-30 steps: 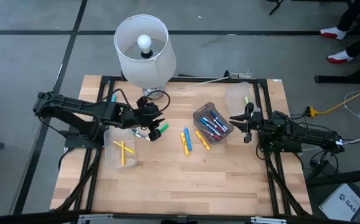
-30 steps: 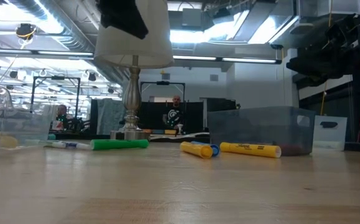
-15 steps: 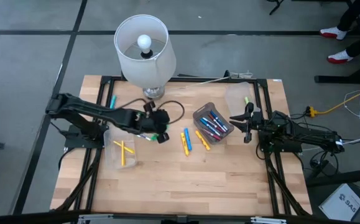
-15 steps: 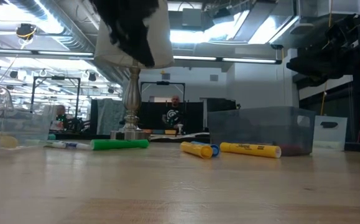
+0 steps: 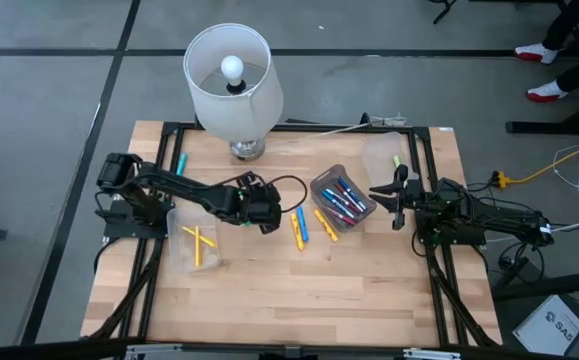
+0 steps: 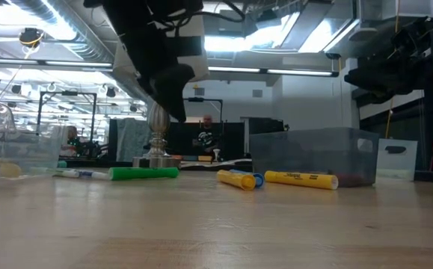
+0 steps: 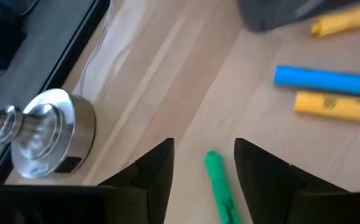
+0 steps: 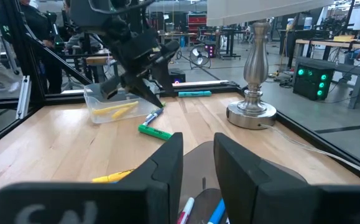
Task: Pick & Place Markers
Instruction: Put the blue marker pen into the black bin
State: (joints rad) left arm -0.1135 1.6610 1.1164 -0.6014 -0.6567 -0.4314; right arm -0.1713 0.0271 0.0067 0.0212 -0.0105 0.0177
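Overhead, the left gripper [image 5: 266, 213] reaches across mid-table, fingers parted and empty above the green marker [image 7: 222, 188], with blue and yellow markers [image 5: 301, 226] just beyond. Right gripper [image 5: 394, 206] waits, narrowly parted, holding nothing, beside the marker bin [image 5: 321, 184]. Marker printing is unreadable.

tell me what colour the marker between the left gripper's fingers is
Green; the marker shows best in the left wrist view, lying on the table between the left gripper fingers.

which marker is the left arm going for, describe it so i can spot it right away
Start at the lamp at the table's far edge and find its round metal base. Just in front of the base lies a green marker, between the left gripper's open fingers. It is the only green one there; the nearby blue marker and yellow marker lie farther off.
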